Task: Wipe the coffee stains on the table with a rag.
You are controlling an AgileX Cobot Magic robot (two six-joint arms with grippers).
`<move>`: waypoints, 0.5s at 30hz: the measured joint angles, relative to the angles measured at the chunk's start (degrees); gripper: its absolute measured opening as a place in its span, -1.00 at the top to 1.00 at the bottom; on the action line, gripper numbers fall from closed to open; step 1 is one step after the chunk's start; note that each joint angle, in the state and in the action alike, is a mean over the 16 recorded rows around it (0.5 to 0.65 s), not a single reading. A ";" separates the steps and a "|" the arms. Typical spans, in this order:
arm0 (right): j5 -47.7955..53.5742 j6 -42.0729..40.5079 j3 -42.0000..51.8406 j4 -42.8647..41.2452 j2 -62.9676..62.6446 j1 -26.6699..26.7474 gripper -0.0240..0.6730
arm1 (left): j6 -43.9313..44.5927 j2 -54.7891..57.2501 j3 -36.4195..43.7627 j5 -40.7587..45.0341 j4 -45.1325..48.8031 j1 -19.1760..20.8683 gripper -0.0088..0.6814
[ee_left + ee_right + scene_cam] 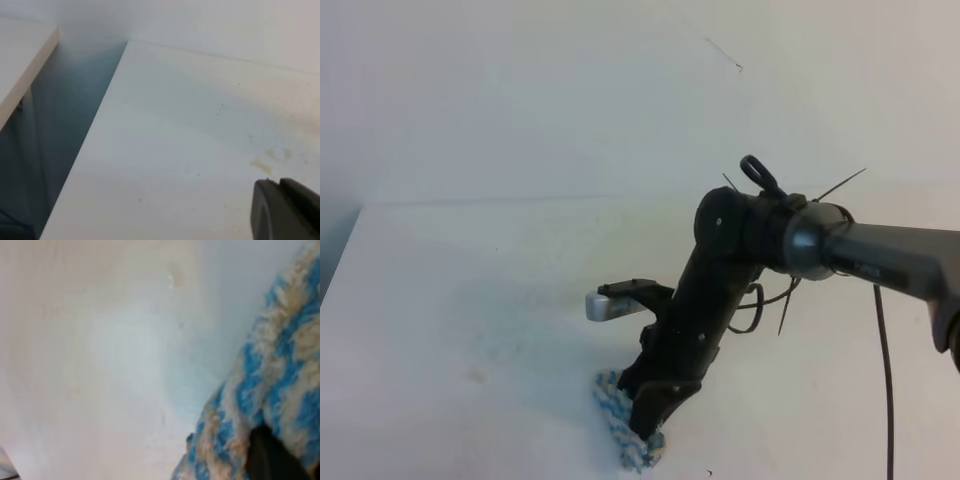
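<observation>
Exterior high view: right hand (650,415) pinches a fluffy blue-and-cream rag (620,415), pressing it on the smooth white surface (470,290); a faint yellowish coffee smear (272,157) lingers. Left hand's (285,210) state: empty.

We find no text, label, brand, number or sign that can be read in any of the three views.
</observation>
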 joint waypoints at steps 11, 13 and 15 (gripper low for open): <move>-0.11 1.91 -0.02 -2.82 -1.48 -4.54 0.94 | 0.00 0.00 0.00 0.00 0.00 0.00 0.97; -0.11 1.76 -0.07 -2.94 -2.15 -5.36 0.94 | 0.00 0.00 0.00 0.00 0.00 0.00 0.97; -0.18 1.48 -0.23 -3.05 -2.98 -6.05 0.94 | 0.00 0.00 0.00 0.00 0.00 0.00 0.97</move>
